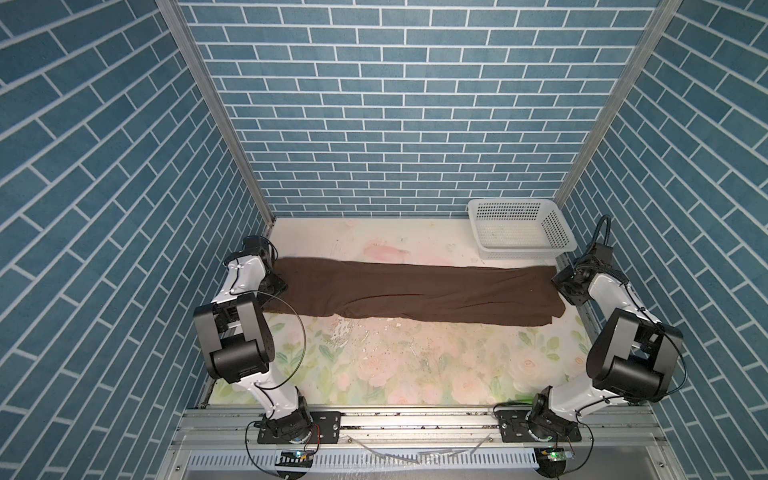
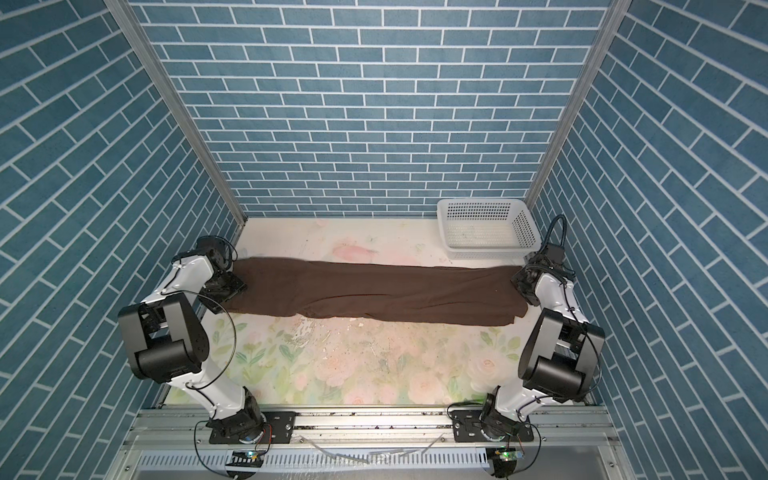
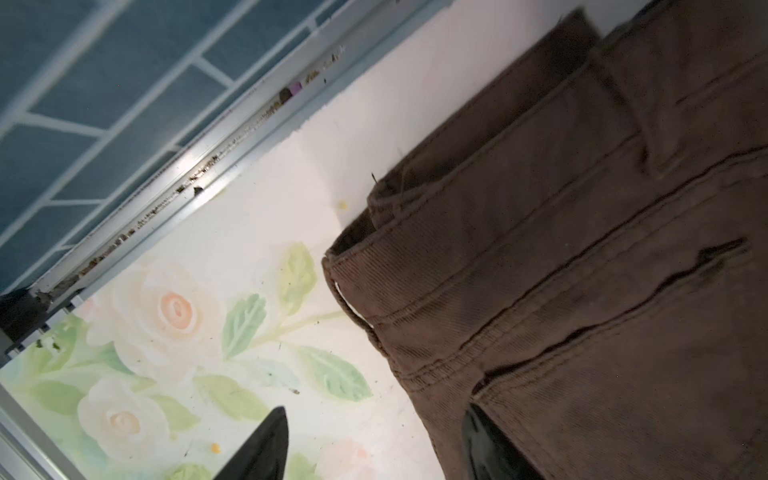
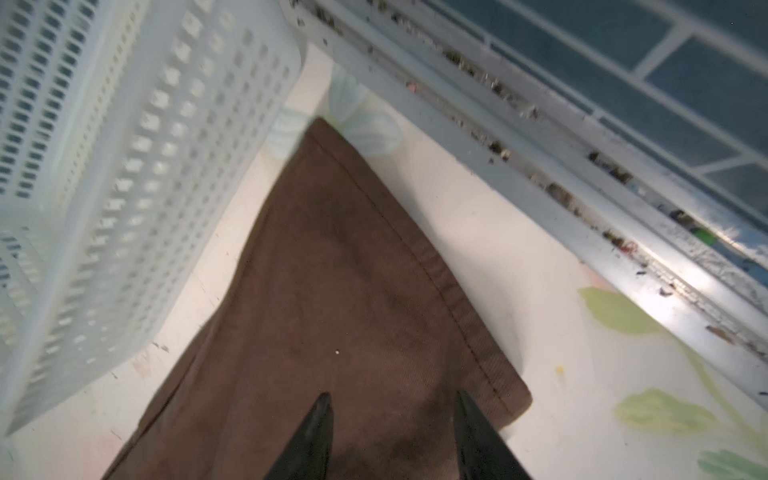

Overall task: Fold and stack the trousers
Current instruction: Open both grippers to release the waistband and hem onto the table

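The dark brown trousers (image 1: 415, 291) (image 2: 374, 291) lie flat across the table from left to right, the legs laid one over the other. The waistband (image 3: 540, 232) is at the left end and the hem (image 4: 436, 266) at the right end. My left gripper (image 3: 374, 409) (image 1: 276, 286) is open low over the waist corner, one finger above the fabric and one above the bare mat. My right gripper (image 4: 392, 395) (image 1: 567, 286) is open just above the hem corner, and nothing is pinched between its fingers.
A white perforated basket (image 1: 555, 226) (image 2: 524, 227) (image 4: 124, 166) stands at the back right, close to the hem end. A floral mat (image 1: 415, 365) covers the table in front of the trousers. Aluminium rails (image 3: 199, 166) (image 4: 540, 137) run along both side walls.
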Robot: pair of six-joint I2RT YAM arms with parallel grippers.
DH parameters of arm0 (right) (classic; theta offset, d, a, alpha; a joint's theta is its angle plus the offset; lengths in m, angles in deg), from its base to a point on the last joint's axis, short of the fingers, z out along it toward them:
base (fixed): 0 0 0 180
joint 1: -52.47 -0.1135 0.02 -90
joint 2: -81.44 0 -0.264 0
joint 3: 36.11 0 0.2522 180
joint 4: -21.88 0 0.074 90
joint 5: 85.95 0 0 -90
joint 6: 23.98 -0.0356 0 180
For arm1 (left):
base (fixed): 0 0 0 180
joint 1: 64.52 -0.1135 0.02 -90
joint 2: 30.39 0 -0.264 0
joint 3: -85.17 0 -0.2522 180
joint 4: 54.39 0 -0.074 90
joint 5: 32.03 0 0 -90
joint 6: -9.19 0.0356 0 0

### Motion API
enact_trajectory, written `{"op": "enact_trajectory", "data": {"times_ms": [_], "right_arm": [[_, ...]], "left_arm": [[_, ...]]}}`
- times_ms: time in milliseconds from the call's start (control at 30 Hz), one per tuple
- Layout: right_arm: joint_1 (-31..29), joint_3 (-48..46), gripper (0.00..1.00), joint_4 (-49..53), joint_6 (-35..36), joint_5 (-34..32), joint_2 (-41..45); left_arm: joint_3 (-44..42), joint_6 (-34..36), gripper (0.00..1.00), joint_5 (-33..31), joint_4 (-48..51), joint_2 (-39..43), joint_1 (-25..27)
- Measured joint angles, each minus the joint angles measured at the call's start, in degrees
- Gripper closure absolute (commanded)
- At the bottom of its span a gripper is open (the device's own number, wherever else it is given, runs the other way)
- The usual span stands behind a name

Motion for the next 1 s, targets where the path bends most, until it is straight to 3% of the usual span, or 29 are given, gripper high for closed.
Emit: {"op": "enact_trajectory", "data": {"times_ms": [267, 567, 667, 767, 1000], "right_arm": [[-0.1, -0.9, 0.5, 5.2, 0.9, 3.0, -0.8], [-2.4, -3.0, 0.52, 8.0, 0.1, 4.2, -3.7], [-2.9, -3.1, 0.66, 8.1, -0.9, 3.7, -3.7], [-3.0, -3.5, 1.0, 7.8, -1.3, 3.0, -4.0], [-2.8, -3.0, 1.0, 9.8, -1.8, 0.1, -5.7]], "left_arm": [[-0.8, -0.3, 0.34, 1.2, -4.2, -5.0, 0.3], [-0.8, -0.7, 0.63, 2.2, -7.0, -7.9, 0.5], [-0.6, -0.7, 0.82, 2.6, -7.5, -9.1, 0.5], [-0.2, -0.8, 1.0, 2.8, -7.8, -9.4, 0.8], [0.3, -1.2, 1.0, 2.6, -7.1, -9.4, 0.3]]}}
